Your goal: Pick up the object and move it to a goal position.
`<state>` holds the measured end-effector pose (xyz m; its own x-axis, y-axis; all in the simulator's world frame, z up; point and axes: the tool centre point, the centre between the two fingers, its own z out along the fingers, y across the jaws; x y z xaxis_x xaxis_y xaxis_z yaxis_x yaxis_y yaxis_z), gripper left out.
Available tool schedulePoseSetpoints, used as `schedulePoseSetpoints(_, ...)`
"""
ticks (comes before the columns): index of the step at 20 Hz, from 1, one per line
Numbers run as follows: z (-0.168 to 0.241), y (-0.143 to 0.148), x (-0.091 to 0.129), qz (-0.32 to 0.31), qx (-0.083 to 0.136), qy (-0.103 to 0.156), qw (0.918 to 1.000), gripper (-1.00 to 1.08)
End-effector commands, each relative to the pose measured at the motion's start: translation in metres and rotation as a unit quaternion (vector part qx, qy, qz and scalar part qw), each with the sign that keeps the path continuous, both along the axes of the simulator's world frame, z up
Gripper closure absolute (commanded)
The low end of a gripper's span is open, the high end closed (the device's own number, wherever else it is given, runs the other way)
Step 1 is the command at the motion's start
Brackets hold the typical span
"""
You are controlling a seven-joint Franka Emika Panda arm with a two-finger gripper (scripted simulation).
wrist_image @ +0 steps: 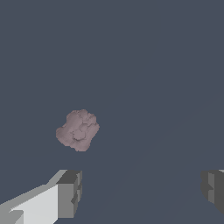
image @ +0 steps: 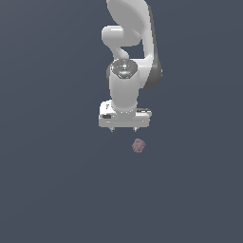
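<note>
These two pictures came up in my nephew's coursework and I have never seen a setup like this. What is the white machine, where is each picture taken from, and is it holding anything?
These are computer-rendered pictures, not photos. The white machine is a robot arm above a plain dark surface. At its lower end is the gripper, whose two fingers do the grasping.

The exterior view is from a camera off the arm, showing the whole scene. The wrist view is from a camera on the arm's wrist, looking past the fingers.

The small lumpy pinkish-brown object is what it is meant to pick up. The fingers are spread wide apart, the object is clear of them, and nothing is held.
</note>
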<state>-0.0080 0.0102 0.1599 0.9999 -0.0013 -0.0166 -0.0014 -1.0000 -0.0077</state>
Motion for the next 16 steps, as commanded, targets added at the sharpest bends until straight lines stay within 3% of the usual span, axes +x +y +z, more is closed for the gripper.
schedulePoseSetpoints(1,0.0,0.0,0.0,0.0,0.0,0.0,1.0,-0.92)
schedulePoseSetpoints(10,-0.016,0.015,-0.011,0.004,0.014,0.025,0.9996,-0.92)
schedulePoseSetpoints(16,-0.016,0.016,-0.011,0.0,0.014,0.024,0.9996,-0.92)
